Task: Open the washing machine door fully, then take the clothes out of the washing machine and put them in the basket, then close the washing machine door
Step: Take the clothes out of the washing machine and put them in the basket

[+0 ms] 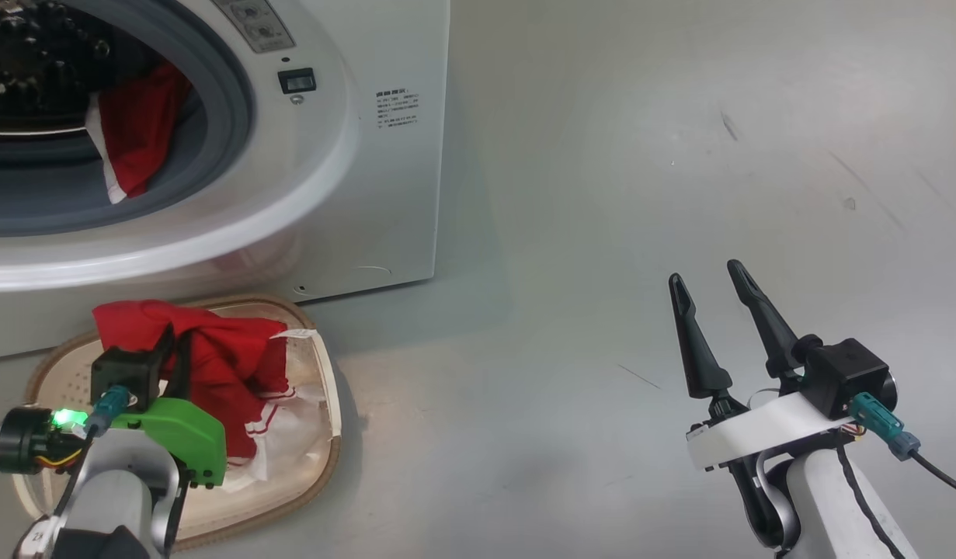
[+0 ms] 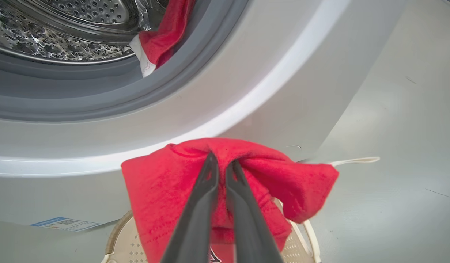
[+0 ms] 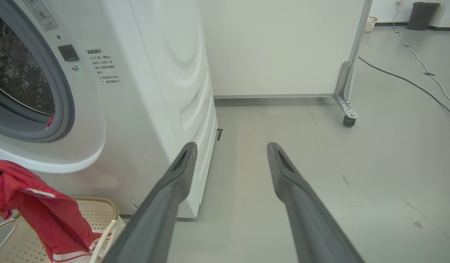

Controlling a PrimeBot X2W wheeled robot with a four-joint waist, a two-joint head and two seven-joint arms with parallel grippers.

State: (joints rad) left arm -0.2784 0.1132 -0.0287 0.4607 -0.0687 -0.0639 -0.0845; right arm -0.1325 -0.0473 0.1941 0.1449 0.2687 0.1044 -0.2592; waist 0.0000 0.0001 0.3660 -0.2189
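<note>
At the lower left of the head view the left gripper point(image 2: 222, 162) has its two dark fingers pinched almost together on a bunched fold of a red garment point(image 2: 166, 182). The cloth spreads out to both sides of the tips in the left wrist view. That garment hangs over the cream basket point(image 1: 334, 404), which sits on the floor point(image 1: 641, 155) just in front of the washing machine point(image 1: 384, 194). Its lower part, red with white trim, lies inside the basket toward the right wall. A second red garment point(image 1: 140, 128) with a white edge is in the porthole at the upper left of the head view, draped from the perforated steel drum point(image 2: 45, 36) onto the grey gasket point(image 1: 229, 101). A small blue label point(image 2: 64, 223) shows at the lower left of the left wrist view. The right gripper point(image 1: 704, 273) is at the lower right of the head view, well apart from the machine and the basket, above bare floor. Its fingers are spread wide and nothing is between them.
</note>
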